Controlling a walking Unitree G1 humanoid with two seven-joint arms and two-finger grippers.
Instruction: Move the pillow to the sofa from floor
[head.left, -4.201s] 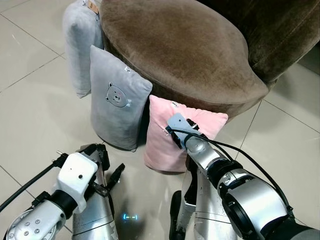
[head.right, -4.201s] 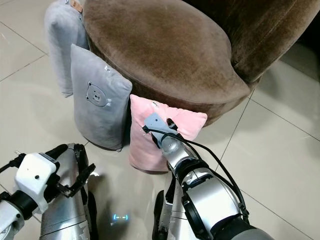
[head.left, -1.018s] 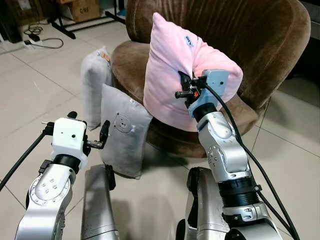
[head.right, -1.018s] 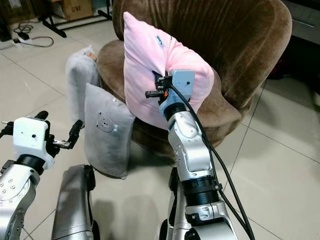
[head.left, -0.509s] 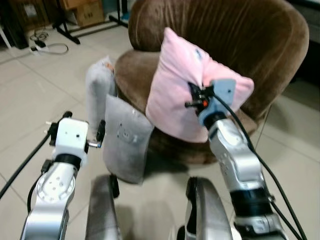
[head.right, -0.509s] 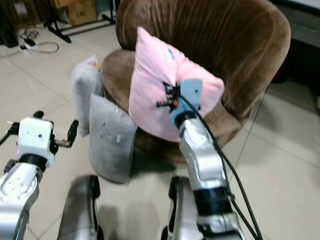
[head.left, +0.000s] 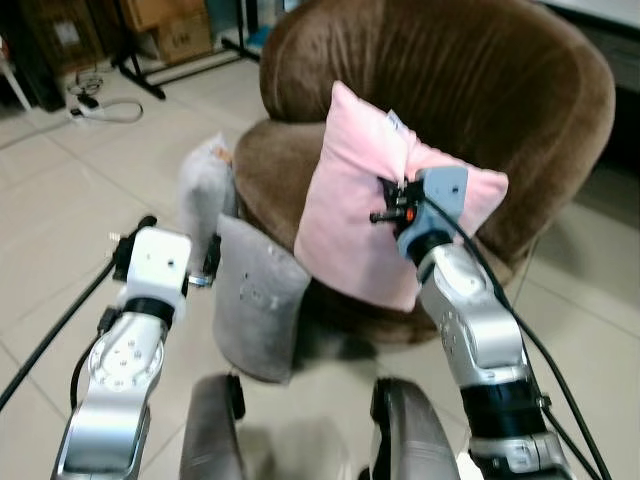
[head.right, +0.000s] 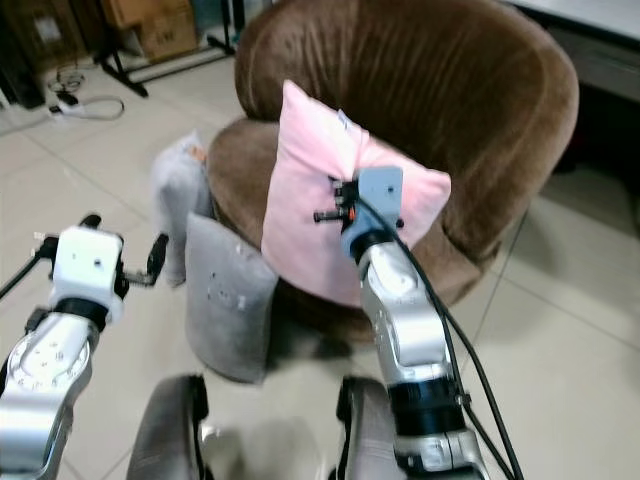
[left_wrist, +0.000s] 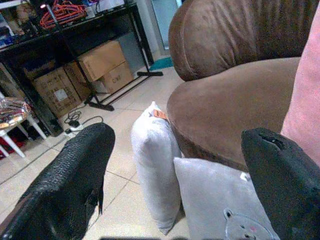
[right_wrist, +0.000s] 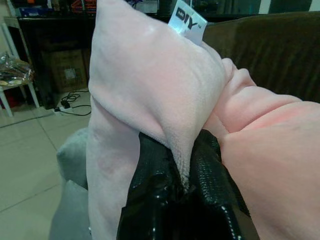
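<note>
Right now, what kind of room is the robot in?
Probably a living room that doubles as storage: a brown sofa on a tiled floor, with cardboard boxes and a power strip behind.

Silver arms (head.left: 478, 330) (black cables), white wrist block (head.left: 158, 262).

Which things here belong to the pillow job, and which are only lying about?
Job: pink pillow, pinched in the right gripper; brown sofa.

Lying about: two grey pillows leaning on the sofa; cardboard boxes; cables; left gripper, open.
</note>
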